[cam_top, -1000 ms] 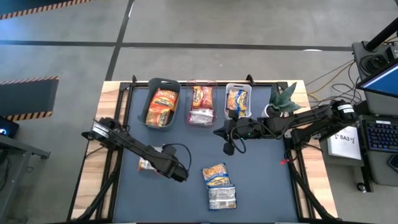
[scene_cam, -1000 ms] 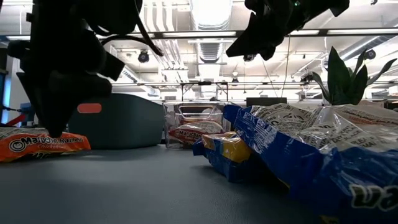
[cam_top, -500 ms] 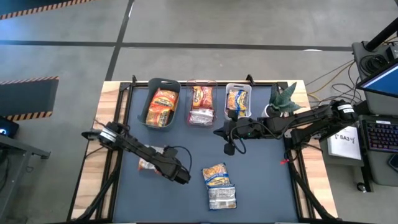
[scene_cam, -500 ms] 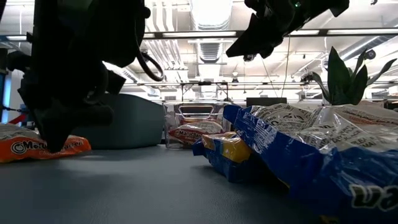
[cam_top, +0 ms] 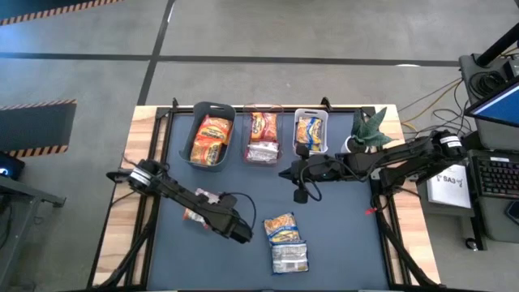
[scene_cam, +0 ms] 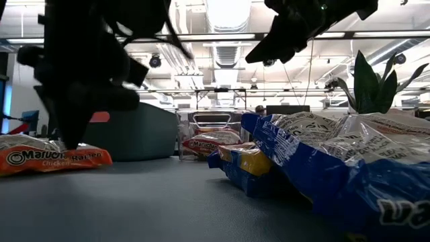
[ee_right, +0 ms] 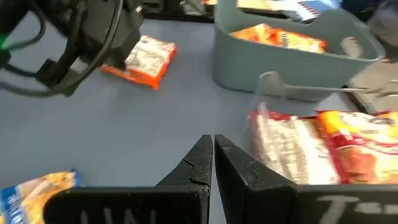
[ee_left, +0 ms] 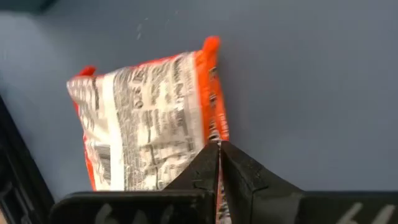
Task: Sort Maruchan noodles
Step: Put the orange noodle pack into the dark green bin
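Note:
An orange Maruchan noodle packet lies label-side down on the dark mat at the table's left. My left gripper slants down onto it, shut, at the packet's orange side edge. My right gripper hangs shut and empty above the mat in front of the white bin. Two more packets, a yellow-and-blue one and a silvery one, lie flat near the table's near edge. My left gripper has its shut fingertips on the packet's long orange side edge, coming from above at a steep slant. The fingers hide whether the edge is pinched between them or only pressed. The packet rests on the mat.
Along the far edge stand a teal bin with orange packets, a clear bin with red-and-white packets, and the white bin with yellow-and-blue ones. A potted plant stands at the far right. Bare mat lies on the near right.
My left gripper has shut and has moved toward the table's right and near edges, sinking a little. The orange packet has slid a short way along the mat toward the right with it.

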`<state>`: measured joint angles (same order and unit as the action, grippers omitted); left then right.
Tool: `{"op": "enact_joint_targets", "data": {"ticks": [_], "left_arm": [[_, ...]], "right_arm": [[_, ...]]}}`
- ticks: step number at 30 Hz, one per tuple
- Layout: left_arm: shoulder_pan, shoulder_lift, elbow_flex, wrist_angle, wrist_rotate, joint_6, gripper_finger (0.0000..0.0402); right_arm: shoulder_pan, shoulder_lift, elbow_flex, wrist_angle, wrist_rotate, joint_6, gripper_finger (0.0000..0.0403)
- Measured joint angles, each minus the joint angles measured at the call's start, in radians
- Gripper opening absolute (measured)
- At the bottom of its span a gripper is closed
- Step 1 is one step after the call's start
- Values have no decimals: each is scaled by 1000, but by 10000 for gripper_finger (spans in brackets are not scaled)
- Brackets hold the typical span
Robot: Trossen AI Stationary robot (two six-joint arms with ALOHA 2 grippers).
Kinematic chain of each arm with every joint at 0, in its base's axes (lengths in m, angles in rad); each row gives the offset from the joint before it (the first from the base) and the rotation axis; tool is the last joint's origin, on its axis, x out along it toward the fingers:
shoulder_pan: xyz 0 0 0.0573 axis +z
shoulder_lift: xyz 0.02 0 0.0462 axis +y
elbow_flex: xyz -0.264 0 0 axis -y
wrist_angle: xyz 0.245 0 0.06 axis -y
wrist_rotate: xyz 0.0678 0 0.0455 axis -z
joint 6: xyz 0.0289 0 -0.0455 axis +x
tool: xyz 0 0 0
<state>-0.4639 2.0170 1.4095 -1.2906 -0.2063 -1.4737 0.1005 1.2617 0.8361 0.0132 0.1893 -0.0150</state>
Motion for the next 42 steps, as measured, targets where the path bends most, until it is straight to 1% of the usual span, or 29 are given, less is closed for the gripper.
{"op": "enact_joint_targets", "data": {"ticks": [3,5,8,11,13,15,18,21,26,29,35,39,42], "left_arm": [[-14,-10,35,-1,-46,37,0],[-23,-25,58,-1,-94,65,0],[-33,-63,83,-13,-149,130,0],[-51,-109,88,-12,-162,285,0],[-76,-140,75,-13,-165,396,0],[-103,-172,42,-18,-161,467,0],[-129,-232,-39,-14,-158,485,0],[-140,-322,-156,27,-158,413,0],[-117,-464,-349,85,-169,125,0],[-113,-507,-429,106,-162,-5,0],[-111,-511,-524,169,-128,-127,0],[-111,-495,-562,229,-116,-246,0],[-110,-472,-572,287,-118,-265,0]], "right_arm": [[0,1,-10,14,-53,-4,9],[0,5,-16,37,-87,-4,9],[0,19,-21,49,-96,-7,9],[0,35,-21,63,-96,-5,9],[0,49,-21,84,-97,-4,9],[0,57,-20,88,-116,3,9],[0,73,-7,90,-122,22,9],[0,85,6,97,-122,30,9],[0,91,16,97,-120,43,9],[0,91,23,98,-120,43,9],[0,91,33,97,-120,43,9],[0,91,39,97,-119,42,9],[0,91,39,97,-119,42,9]]}}
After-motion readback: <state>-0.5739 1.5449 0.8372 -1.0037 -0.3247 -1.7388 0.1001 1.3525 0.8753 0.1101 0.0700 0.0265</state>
